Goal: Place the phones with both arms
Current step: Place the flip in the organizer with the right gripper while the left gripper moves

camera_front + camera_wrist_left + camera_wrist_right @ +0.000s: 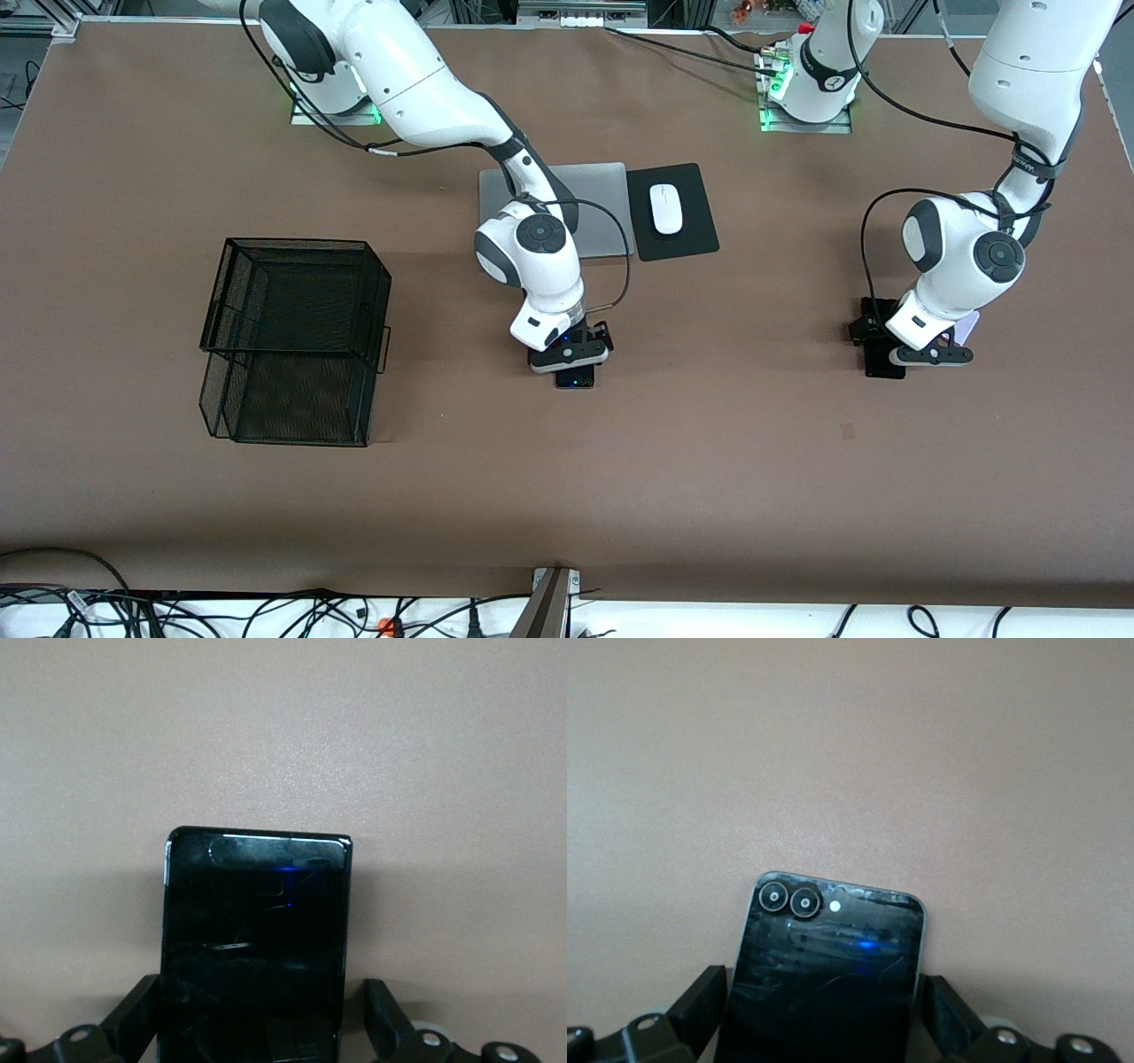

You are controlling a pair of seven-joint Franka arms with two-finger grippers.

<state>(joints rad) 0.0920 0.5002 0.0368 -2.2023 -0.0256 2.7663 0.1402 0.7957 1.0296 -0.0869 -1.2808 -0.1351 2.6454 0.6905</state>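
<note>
A small black flip phone (575,377) with two round lenses lies flat at the middle of the brown table (753,461), at about seven o'clock from the black mouse pad (687,245) in the front view. The right gripper (571,359) stands directly over it, tilted a little from straight down. The right wrist view shows its fingers (700,1005) spread to either side of the phone's body and close to its edges, not pinching it. The right arm (416,80) reaches out from its base at eleven o'clock and bends sharply at the elbow over the silver laptop (604,206), with the wrist turned down toward the table.

A long black slab phone (885,363) lies flat toward the left arm's end of the table, at about four o'clock from the mouse pad. The left gripper (873,335) is set low over it. In the left wrist view its fingers (133,1019) straddle the phone's sides; one sits against an edge and a strip of table shows between the other and the phone, so it is not clamped. The left arm (1028,80) comes down from one o'clock and folds at the wrist above the phone. A sliver of the lilac flip phone (967,326) shows on the table under that wrist, just beside the slab phone.

A white mouse (666,209) rests on the mouse pad beside the laptop. A black wire-mesh basket (294,338) stands at nine o'clock from the flip phone, well apart from both grippers.
</note>
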